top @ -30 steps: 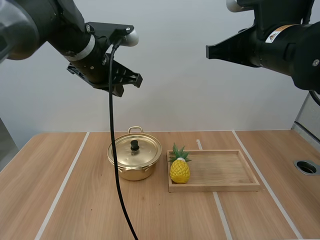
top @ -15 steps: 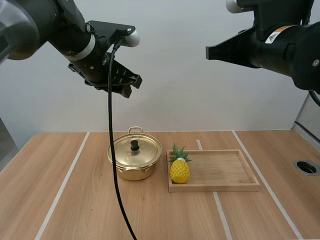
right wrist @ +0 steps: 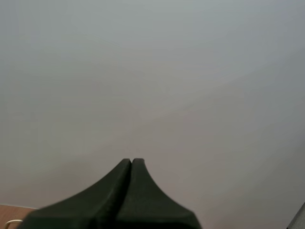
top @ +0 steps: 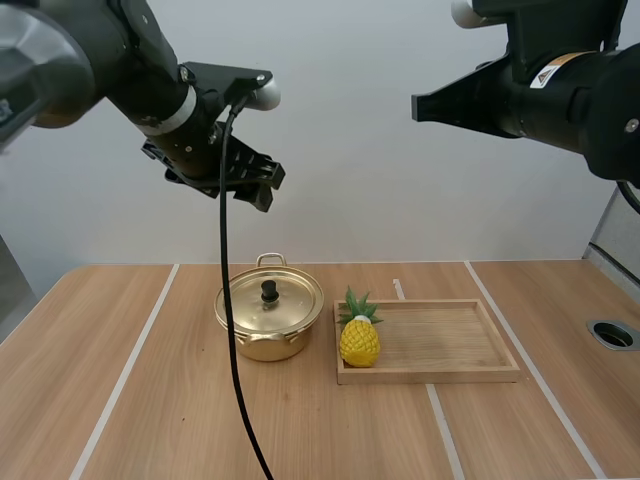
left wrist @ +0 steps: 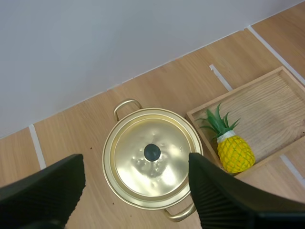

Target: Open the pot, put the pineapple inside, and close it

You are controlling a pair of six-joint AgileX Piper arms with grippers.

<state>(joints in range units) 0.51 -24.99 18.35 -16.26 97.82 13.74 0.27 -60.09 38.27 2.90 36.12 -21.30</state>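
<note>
Now high over the pot (top: pixel 262 345), left claw (left wrist: pixel 135 164) spread wide (knob (left wrist: pixel 152 152) lined up between) for lifting the lid (left wrist: pixel 171 164); right claw (right wrist: pixel 131 163) closed, aside.

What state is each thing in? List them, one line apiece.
pot: closed, standing on the table beside the tray.
lid: seated on the pot, nothing touching it.
pineapple: upright in the tray, at the end nearest the pot.
tray: flat on the table, holding the pineapple.
left gripper: open, raised over the pot, holding nothing.
right gripper: shut on nothing, raised high.
</note>
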